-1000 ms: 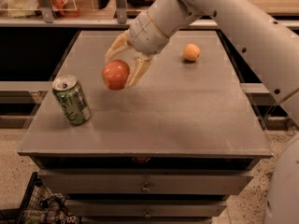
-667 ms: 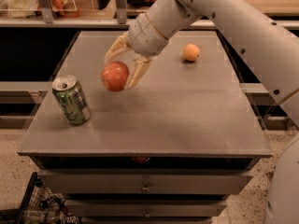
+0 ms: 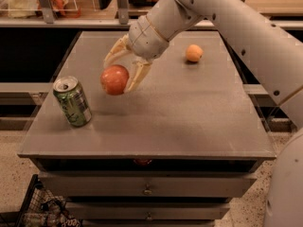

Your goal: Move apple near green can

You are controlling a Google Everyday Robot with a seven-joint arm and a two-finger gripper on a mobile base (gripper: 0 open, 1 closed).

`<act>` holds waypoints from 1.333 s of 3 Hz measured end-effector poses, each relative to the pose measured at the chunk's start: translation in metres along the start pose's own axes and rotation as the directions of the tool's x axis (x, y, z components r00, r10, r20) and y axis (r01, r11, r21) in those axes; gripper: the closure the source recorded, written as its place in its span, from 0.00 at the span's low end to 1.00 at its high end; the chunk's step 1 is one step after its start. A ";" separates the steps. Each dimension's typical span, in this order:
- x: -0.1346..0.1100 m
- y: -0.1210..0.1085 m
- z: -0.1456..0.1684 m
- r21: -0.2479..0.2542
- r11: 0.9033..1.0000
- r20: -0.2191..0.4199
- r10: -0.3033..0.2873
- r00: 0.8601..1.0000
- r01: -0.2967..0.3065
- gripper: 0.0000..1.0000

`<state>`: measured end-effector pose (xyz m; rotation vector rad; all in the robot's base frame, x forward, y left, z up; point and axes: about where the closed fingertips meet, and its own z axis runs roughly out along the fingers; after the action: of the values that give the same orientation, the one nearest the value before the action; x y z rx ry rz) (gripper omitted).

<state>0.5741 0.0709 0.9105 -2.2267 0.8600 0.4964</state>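
Your gripper (image 3: 118, 77) clamps apple (image 3: 114, 80), lifted off table (image 3: 189, 117), just right of can (image 3: 72, 101), not touching. Carried high so can stays upright; lower it beside can, I judge. Orange fruit (image 3: 193, 53) far right.

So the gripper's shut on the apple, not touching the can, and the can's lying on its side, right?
Not quite: the can stands upright, silver top up, as the camera view shows. The rest holds: the gripper is shut on the apple, which is apart from the can.
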 end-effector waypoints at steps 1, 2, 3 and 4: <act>-0.007 0.000 0.009 -0.013 1.000 0.025 0.003 1.000 -0.002 1.00; -0.015 -0.001 0.027 -0.042 0.999 0.057 0.000 0.998 0.002 1.00; -0.021 -0.003 0.044 -0.069 0.998 0.085 -0.001 0.996 0.006 1.00; -0.023 0.000 0.055 -0.085 0.996 0.107 0.005 0.994 0.004 1.00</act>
<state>0.5524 0.1205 0.8860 -2.2541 0.7971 0.6586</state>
